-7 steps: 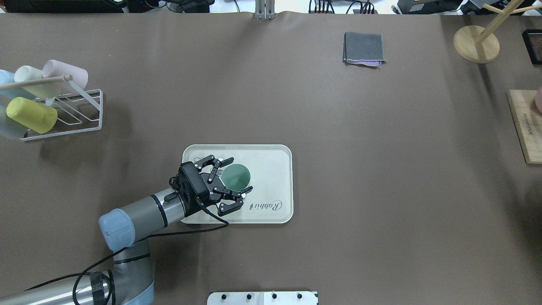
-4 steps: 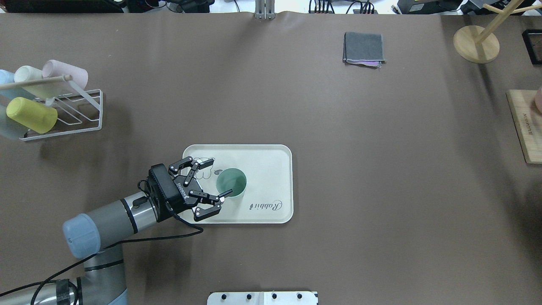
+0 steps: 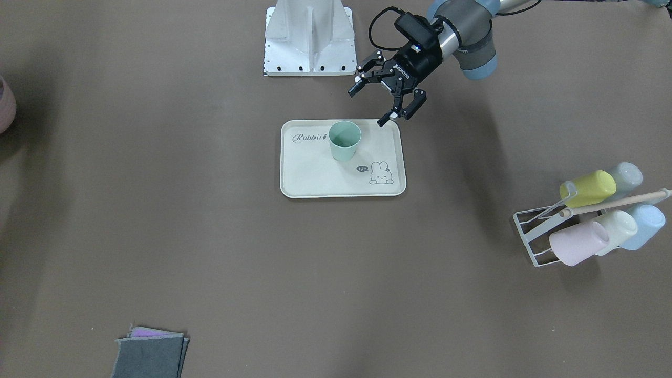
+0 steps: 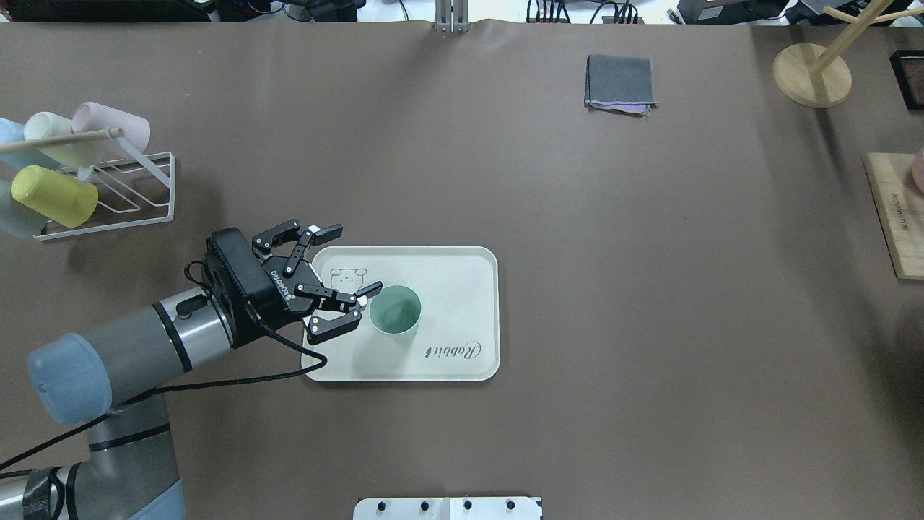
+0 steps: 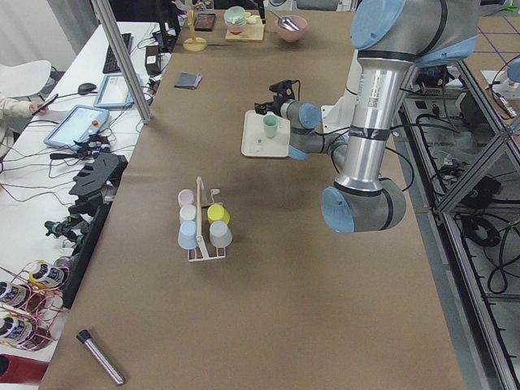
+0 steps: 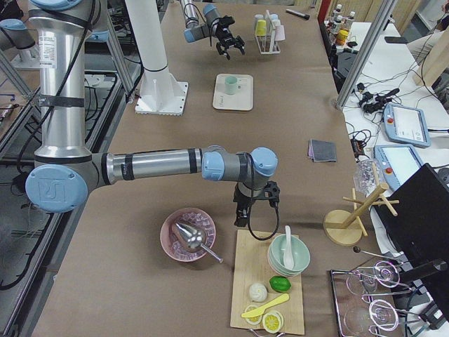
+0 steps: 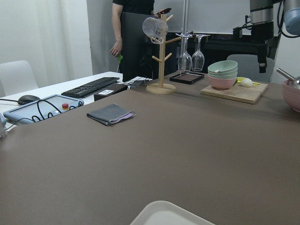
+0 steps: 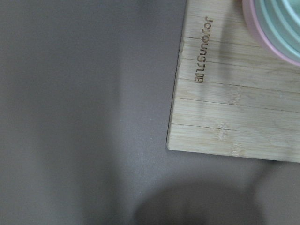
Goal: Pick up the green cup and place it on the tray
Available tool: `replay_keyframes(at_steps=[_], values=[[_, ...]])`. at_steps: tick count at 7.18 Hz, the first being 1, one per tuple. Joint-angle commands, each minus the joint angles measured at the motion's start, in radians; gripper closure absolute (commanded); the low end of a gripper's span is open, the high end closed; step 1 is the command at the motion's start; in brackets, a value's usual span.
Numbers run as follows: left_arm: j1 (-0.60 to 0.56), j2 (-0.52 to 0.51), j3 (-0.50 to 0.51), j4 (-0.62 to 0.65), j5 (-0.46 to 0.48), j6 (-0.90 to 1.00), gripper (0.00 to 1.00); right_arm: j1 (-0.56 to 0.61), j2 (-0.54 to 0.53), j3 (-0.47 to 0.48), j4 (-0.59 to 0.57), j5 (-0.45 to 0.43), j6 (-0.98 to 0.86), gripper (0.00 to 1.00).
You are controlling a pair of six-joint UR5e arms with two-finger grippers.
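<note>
Standing on tray (image 4: 462,285), green cup (image 4: 395,311) near left tool (image 4: 352,261).

Corner of a bamboo board (image 8: 234,108), with engraved lettering, lying on brown table cover (image 8: 84,117); stacked bowls (image 8: 281,23), pink outside pale green, rest on the board.

The tray (image 3: 315,181) bears the script word "Rabbit" near one corner; a small bubble beside its bunny drawing (image 3: 381,173) seems to say "hi"; the black body of the left jaws carries "ROBOTIQ" in white; the wooden board (image 8: 225,93) has a burnt-in brand word, its letters too stylised to read surely.
</note>
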Motion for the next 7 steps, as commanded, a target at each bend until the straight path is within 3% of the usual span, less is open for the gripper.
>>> replay_keyframes(at_steps=[1,3,4,5,6,7], values=[[-0.173,-0.127,-0.022,0.299,-0.102,-0.003,0.02,0.000,0.001,0.000,-0.002,0.000,0.000,0.01],[-0.322,-0.305,-0.018,0.724,-0.203,0.003,0.02,0.000,0.001,-0.002,-0.002,0.000,0.000,0.01],[-0.415,-0.330,-0.016,0.900,-0.210,0.009,0.02,0.000,0.002,-0.002,-0.002,0.000,0.002,0.01],[-0.495,-0.326,-0.010,0.990,-0.211,0.009,0.02,0.000,0.001,-0.002,-0.002,0.000,0.003,0.01],[-0.589,-0.320,0.004,1.137,-0.275,0.009,0.02,0.000,0.001,-0.002,-0.002,0.000,0.003,0.01],[-0.713,-0.299,0.027,1.257,-0.400,-0.004,0.02,0.000,0.001,-0.002,-0.002,0.000,0.003,0.01]])
